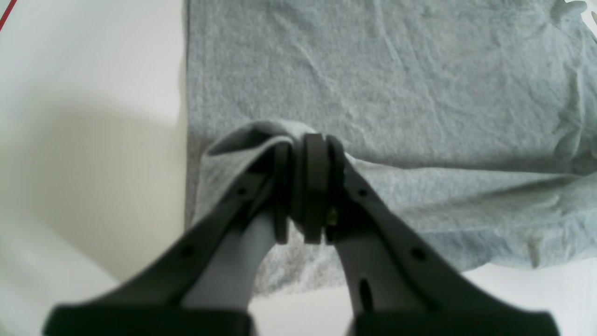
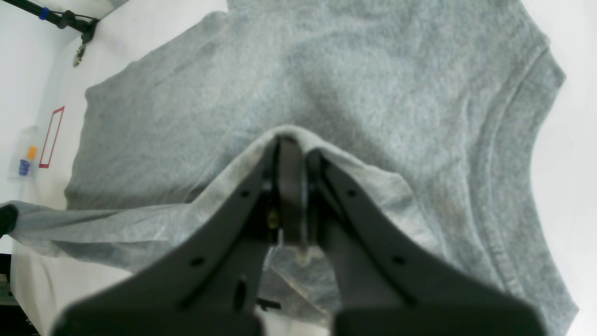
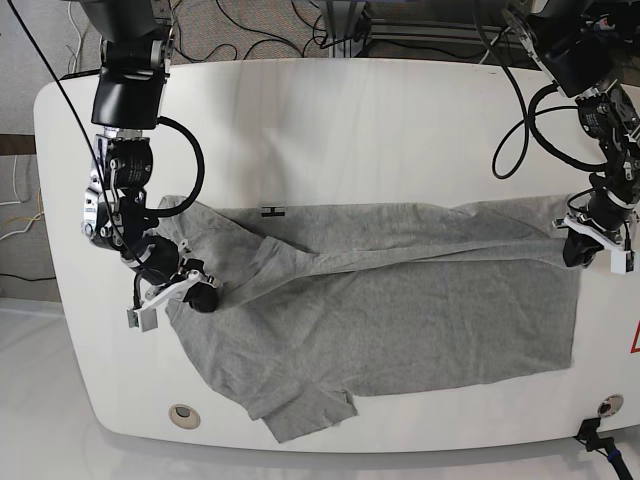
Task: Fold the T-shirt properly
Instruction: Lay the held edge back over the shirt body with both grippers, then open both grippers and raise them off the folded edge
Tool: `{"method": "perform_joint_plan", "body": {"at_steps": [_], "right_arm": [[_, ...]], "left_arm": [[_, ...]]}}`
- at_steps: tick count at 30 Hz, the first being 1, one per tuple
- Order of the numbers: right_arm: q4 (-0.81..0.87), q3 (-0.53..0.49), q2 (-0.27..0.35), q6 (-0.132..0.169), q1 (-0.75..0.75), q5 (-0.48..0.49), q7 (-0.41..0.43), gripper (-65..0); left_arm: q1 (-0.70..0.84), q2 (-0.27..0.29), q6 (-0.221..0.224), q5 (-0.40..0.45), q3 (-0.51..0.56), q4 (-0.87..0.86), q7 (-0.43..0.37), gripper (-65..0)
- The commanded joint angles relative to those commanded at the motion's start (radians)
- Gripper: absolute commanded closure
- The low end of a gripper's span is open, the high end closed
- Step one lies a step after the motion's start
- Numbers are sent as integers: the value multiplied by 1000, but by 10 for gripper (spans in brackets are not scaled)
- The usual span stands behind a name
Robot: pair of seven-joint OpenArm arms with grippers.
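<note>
The T-shirt (image 3: 400, 325) lies on the counter (image 3: 350, 120) and covers much of its middle and near part in the base view. It is grey, and its two raised places are in the pincers. Between them a long band of cloth goes across, a little slack, above the rest of the shirt, which is spread flat under it with some soft wrinkles. At the near edge, one flap of the cloth sticks out from the body.

The left pincer (image 3: 580, 250) is pressed together and pinches the cloth at one end of this band. In the left wrist view the cloth rises in a fold between its fingertips. The right pincer (image 3: 205, 296) is also pressed together, pinching the other end; in the right wrist view the cloth makes a small arch over its tips and hangs down on both sides.

About writing: near the far edge of the shirt there is a small dark mark (image 3: 272, 211), but it is too small to read, and I cannot tell if it is a label. I can read no brand on the shirt or on the arms.

On the counter there is also a thin red outline (image 2: 51, 136), well apart from the right pincer, and beside it a see-through object (image 2: 25, 154) with orange and blue parts
</note>
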Motion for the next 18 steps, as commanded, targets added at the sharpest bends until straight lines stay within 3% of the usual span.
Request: {"method": "perform_joint_plan", "body": {"at_steps": [1,5,8,13,18], "right_arm": [[0,2,2,0,0,-3,3,-123],[3,2,-2,0,0,-101,17,-382],[8,3,3,0,0,-146,17,-469],[118,21,60,0,-68,-152,17,-470],[261,23,130,2,-190,-152,18,-470]], "left_arm": [[0,0,2,8,-2,0,-2,-56],[0,0,2,120,-2,0,-48,-416],[0,0,2,204,3,2,-72,-586],[54,0,-5,305,3,57,-176,-604],[190,0,-5,311,5,180,-311,-604]]}}
